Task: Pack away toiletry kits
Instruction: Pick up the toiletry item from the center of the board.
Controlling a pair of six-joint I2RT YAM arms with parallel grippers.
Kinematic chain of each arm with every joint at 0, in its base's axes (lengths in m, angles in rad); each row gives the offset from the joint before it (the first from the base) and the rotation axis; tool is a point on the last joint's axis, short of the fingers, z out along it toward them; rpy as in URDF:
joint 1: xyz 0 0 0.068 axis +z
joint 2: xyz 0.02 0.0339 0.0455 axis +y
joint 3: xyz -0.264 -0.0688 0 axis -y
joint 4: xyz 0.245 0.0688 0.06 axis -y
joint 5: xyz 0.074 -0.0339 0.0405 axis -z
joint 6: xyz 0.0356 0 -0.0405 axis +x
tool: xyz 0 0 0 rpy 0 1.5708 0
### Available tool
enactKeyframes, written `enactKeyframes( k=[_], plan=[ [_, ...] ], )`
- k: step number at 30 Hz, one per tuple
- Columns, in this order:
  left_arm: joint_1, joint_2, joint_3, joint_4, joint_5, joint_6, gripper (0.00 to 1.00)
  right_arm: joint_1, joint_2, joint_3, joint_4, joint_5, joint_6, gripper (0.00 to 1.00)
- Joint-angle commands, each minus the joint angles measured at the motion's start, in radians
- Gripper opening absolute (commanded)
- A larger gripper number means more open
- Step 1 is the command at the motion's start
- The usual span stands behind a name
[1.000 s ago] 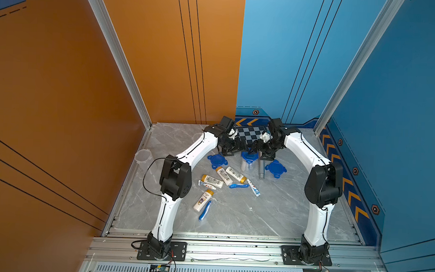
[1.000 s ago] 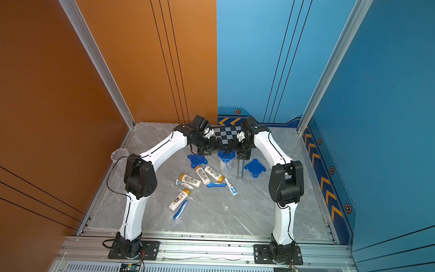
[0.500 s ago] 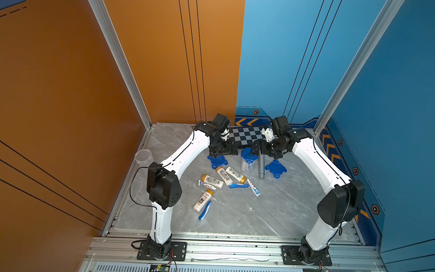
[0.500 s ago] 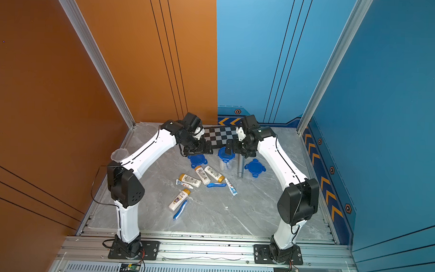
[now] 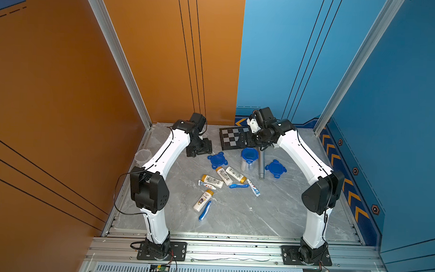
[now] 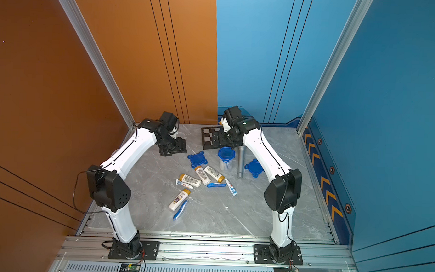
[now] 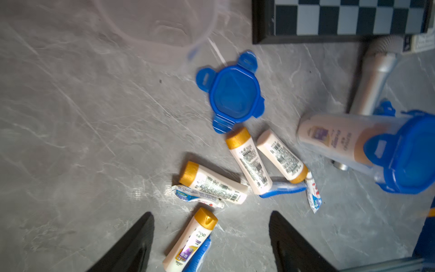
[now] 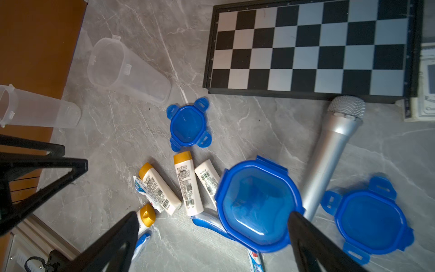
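Left end effector [image 7: 210, 213] is open and empty, near four small white bottles with yellow-orange caps [image 5: 212, 181] lying scattered on the grey marble bench [image 5: 283, 213]. Further right, a tall clear plastic cup with a clipped blue lid [image 5: 248, 157] stands upright with two bottles inside. The right end effector [image 8: 213, 214] is spread wide near it, gripping nothing.

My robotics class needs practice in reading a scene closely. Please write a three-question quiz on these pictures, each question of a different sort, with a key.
1. Count: how many white bottles lie loose on the table, outside any cup?
2. True or false: the silver microphone lies on the table beside the lidded cup, not inside it.
3. Choose one: how many blue lids lie loose on the table, off their cups? A. one B. two C. three

Key
1. four
2. true
3. B
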Motion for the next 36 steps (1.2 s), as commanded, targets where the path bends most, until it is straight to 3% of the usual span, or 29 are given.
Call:
enactKeyframes(
  k=[1, 4, 8, 17, 22, 28, 32, 36],
  plan=[
    [0.046, 0.021, 0.065, -0.021, -0.093, -0.018, 0.74, 0.017, 0.052, 0.075, -0.045, -0.016, 0.031, 0.99],
    [0.101, 0.086, 0.14, -0.022, -0.093, -0.028, 0.69, 0.029, 0.061, 0.084, -0.043, -0.025, 0.023, 0.99],
    [0.1, 0.099, 0.179, -0.022, -0.097, -0.019, 0.69, 0.053, 0.053, 0.083, -0.039, -0.04, -0.02, 1.0],
    [0.053, -0.095, -0.109, -0.02, -0.03, -0.049, 0.69, 0.139, 0.082, 0.048, -0.064, -0.076, -0.08, 0.95],
    [0.116, -0.178, -0.29, 0.034, 0.063, -0.07, 0.69, 0.209, 0.168, 0.108, -0.088, -0.077, -0.173, 0.89],
    [0.142, -0.21, -0.349, 0.054, 0.093, -0.084, 0.7, 0.314, 0.249, 0.081, -0.082, -0.063, -0.266, 0.79],
    [0.144, -0.238, -0.385, 0.061, 0.076, -0.11, 0.7, 0.351, 0.3, 0.075, -0.053, -0.048, -0.291, 0.7],
    [0.182, -0.294, -0.455, 0.077, 0.087, -0.13, 0.7, 0.38, 0.352, 0.049, -0.015, -0.024, -0.275, 0.67]
  ],
)
